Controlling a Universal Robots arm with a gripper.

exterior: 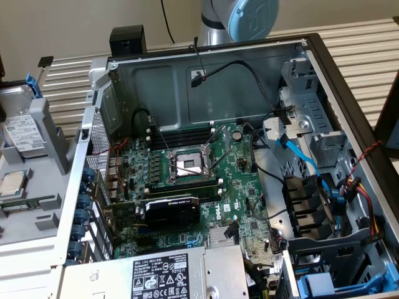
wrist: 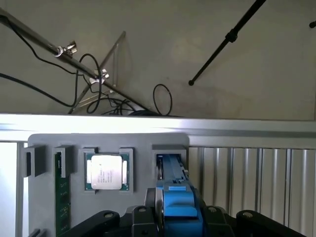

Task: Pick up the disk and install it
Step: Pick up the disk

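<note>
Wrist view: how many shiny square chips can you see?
1. The silver chip sits in the grey holder, between the green memory stick and the blue-framed disk. Part of the holder is hidden, so maybe more.

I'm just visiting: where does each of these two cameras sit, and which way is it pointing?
Exterior view: off the arm, high up, looking down into the open computer case; the arm's blue joint shows at its far side.
Wrist view: on the wrist, looking past the gripper across the grey tray to the table edge.
Both show the tray, the disk and the processor chip.
</note>
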